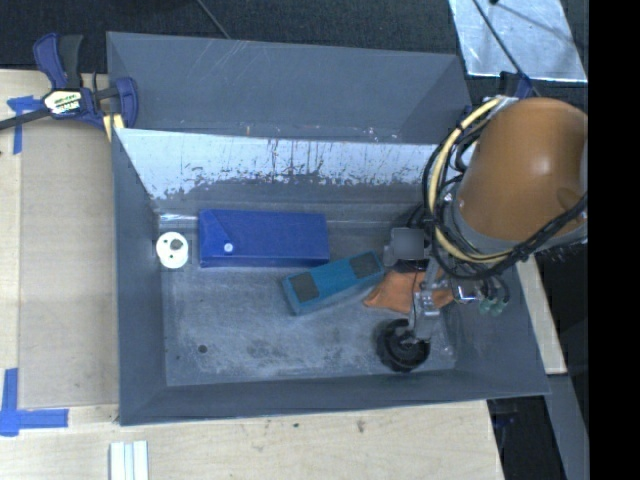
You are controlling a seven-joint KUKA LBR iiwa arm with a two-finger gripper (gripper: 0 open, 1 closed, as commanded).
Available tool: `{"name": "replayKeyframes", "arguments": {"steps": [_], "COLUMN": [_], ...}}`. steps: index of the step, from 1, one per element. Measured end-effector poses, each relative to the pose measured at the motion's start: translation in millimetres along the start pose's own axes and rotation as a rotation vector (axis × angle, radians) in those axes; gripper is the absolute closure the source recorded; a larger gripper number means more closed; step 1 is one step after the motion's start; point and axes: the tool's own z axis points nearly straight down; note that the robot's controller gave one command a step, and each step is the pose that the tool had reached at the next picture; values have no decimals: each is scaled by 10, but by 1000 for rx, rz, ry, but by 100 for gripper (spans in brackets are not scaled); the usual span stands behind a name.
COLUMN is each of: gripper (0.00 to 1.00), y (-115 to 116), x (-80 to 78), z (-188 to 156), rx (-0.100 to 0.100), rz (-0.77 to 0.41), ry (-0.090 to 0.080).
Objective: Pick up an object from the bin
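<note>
Largely masked by cables (437, 183), the end effector (424, 316) hangs over a black disc (402, 350), openness untellable.

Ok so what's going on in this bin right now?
A robot arm reaches into the grey bin from the right. Its gripper is low in the front right corner, right over a black round thing. An orange-brown scrap lies beside it and a teal flat block further left. A blue box and a small white disc sit at the back left. Whether anything is gripped yet, I can't tell.
</note>
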Motion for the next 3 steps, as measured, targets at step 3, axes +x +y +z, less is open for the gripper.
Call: {"name": "replayKeyframes", "arguments": {"steps": [3], "gripper": [0], "y": [-5], "x": [-833], "z": [743], "rx": [1], "rz": [-41], "ry": [-14]}}
